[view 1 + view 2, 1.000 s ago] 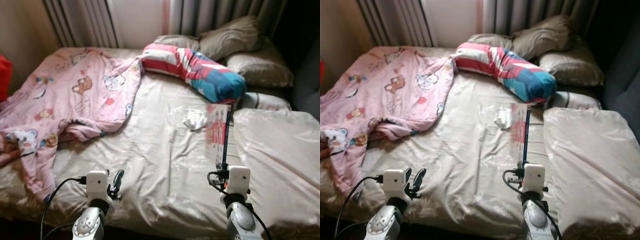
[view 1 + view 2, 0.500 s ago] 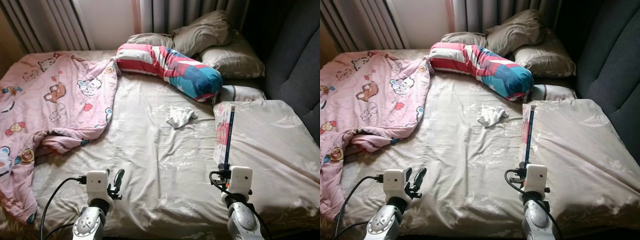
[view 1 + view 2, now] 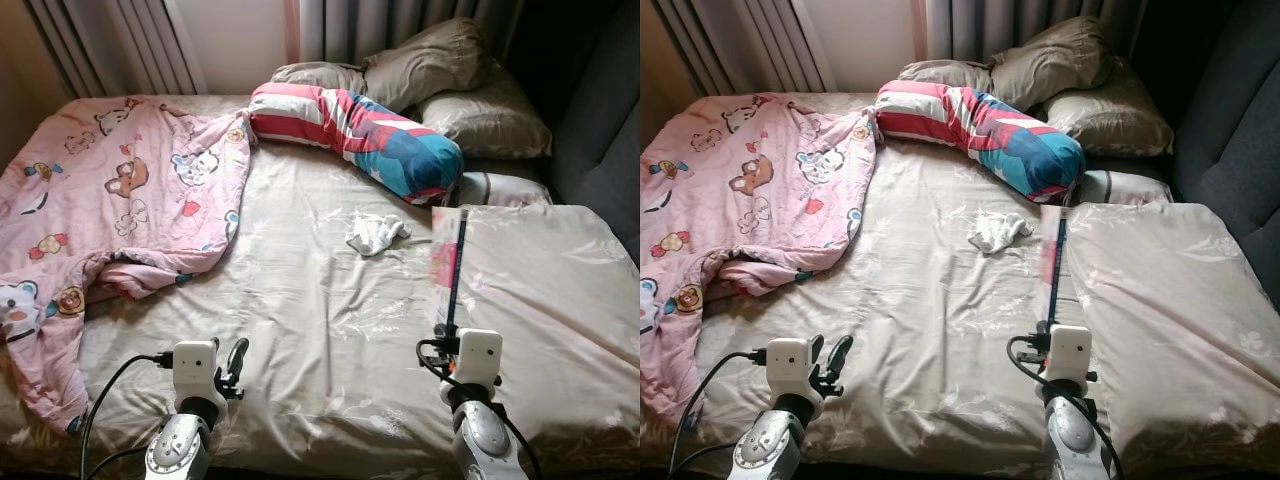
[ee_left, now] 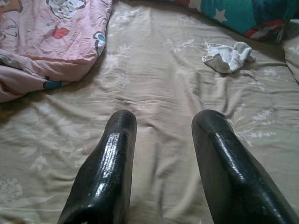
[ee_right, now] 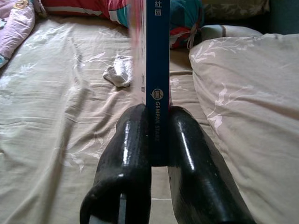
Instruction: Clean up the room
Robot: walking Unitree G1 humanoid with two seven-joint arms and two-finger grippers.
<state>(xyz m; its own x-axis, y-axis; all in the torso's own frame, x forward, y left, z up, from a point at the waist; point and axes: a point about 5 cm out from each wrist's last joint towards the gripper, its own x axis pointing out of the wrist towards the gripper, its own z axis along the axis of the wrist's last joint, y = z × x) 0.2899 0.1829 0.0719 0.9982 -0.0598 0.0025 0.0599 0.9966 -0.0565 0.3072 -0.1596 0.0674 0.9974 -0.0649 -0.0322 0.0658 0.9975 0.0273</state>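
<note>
My right gripper [image 5: 157,135] is shut on a thin book with a blue spine [image 5: 156,51], held upright on edge above the bed; the book [image 3: 447,265] has a pink and white cover. My left gripper [image 4: 161,140] is open and empty, well above the beige sheet near the bed's front edge, also seen as the left gripper [image 3: 236,362]. A crumpled white cloth [image 3: 376,233] lies on the sheet in the middle of the bed, ahead of both grippers. A pink cartoon-print blanket [image 3: 130,200] is spread rumpled over the bed's left side.
A striped red, white and blue bolster [image 3: 360,135] lies across the head of the bed, with grey-brown pillows [image 3: 450,85] behind it. A beige duvet [image 3: 540,290] covers the right side. Curtains [image 3: 120,45] hang behind. A dark upholstered headboard [image 3: 1230,130] stands at the right.
The camera has swung, shifting the whole bed in the picture and sharpening it. The right gripper keeps hold of the book and the left stays open.
</note>
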